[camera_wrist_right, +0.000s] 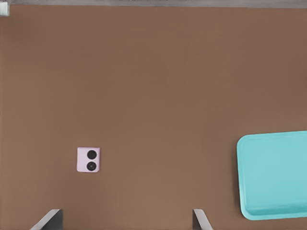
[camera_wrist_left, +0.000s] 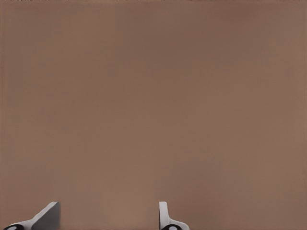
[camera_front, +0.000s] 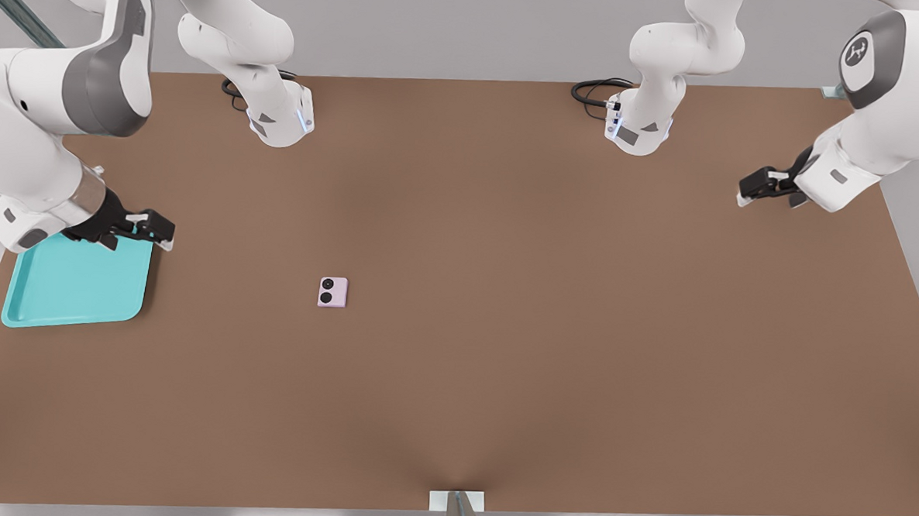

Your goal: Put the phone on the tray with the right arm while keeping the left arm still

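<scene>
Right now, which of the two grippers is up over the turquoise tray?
The working gripper, on the front view's left: it hangs open over the tray's far corner. The other gripper sits above bare table on the right. The phone lies between them.

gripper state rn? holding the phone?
gripper: open, empty, hovering over the tray's far corner.
phone: flat on the table, lenses up, apart from tray and gripper.
</scene>
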Available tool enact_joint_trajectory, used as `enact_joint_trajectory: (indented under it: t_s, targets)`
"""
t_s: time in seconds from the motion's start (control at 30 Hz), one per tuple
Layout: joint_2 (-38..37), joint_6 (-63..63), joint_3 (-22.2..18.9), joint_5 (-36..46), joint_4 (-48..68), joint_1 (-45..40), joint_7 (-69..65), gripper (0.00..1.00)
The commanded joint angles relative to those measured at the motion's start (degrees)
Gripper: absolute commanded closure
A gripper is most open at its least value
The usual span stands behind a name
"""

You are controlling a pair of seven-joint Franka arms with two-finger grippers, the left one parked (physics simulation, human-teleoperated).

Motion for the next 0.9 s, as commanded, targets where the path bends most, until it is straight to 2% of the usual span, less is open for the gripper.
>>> enact_joint_trajectory:
  t_s: [0.0,0.07,0.17,0.3,0.43,0.73,0.87]
  targets:
    - [-0.2,2.6,0.0,0.0,0.0,-0.5,0.6,0.0]
    - [0.2,3.8,0.0,1.3,0.1,-0.1,1.9,0.0]
    - [6.4,9.5,2.6,0.2,-0.3,3.1,2.4,0.0]
    - [9.0,30.9,2.7,-3.3,-15.3,9.2,12.4,0.0]
    - [10.6,41.9,6.3,-3.3,-25.7,9.6,27.2,0.0]
    - [14.3,49.3,7.2,-3.3,-31.6,15.2,40.6,0.0]
    - [13.6,56.0,7.2,-3.4,-39.2,14.8,40.4,0.0]
